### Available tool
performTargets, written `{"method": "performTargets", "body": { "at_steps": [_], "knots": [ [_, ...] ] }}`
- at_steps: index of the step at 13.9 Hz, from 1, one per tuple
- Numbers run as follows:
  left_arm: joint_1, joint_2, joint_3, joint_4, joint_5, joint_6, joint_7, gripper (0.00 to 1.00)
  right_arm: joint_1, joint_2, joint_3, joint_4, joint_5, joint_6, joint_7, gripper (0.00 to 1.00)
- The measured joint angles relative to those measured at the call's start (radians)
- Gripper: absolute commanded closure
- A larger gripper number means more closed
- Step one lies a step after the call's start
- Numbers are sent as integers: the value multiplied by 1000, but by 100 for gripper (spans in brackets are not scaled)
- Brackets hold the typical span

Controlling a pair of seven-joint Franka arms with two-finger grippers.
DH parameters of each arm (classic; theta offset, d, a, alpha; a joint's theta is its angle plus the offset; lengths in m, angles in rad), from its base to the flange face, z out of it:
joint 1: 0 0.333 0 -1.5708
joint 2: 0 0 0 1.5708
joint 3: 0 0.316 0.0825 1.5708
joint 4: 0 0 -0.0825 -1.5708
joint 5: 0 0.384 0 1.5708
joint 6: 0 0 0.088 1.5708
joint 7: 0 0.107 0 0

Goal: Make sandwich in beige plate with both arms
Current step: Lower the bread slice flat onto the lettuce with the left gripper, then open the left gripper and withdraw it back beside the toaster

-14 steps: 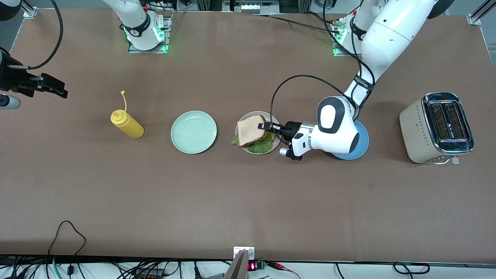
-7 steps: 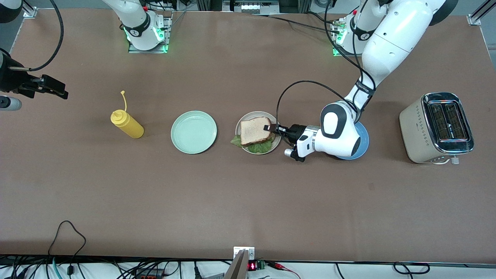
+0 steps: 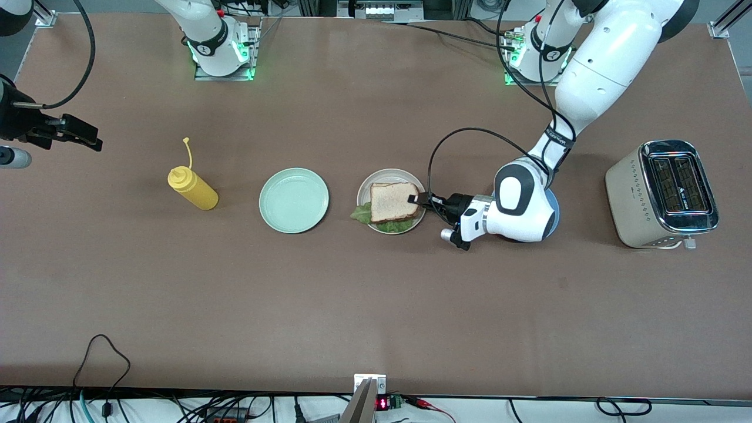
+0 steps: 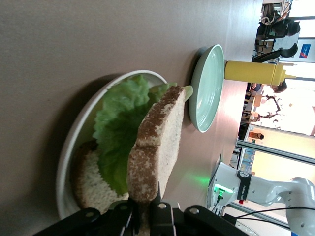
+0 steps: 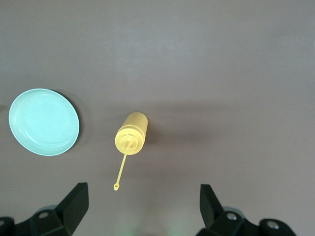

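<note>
Since a second ago I have lowered the top bread slice (image 3: 393, 201) over the lettuce (image 4: 118, 130) on the beige plate (image 3: 382, 174), my left gripper (image 3: 418, 199) still clamped on it, release remaining, while my right gripper (image 5: 142, 206) waits spread over the table's end.

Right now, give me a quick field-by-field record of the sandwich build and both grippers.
top slice: bread held tilted over the lettuce, not laid flat
lettuce: green leaf on the bottom slice
bottom slice: bread flat in the beige plate
left gripper: shut on the top slice's edge, over the beige plate's rim
right gripper: open, holding nothing, waiting over the table's end
mint plate: beside the beige plate, nothing on it
</note>
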Motion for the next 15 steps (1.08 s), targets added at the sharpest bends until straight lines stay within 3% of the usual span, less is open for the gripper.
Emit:
{"method": "performTargets", "body": {
  "at_steps": [1, 2, 15],
  "knots": [
    [2, 7, 1, 0, 0, 0, 11, 32, -4, 0, -3, 0, 0, 2, 0, 0],
    [3, 11, 1, 0, 0, 0, 14, 0, -9, 0, -6, 0, 0, 2, 0, 0],
    [26, -6, 2, 16, 0, 0, 28, 0, -16, 0, -10, 0, 0, 3, 0, 0]
  ]
}}
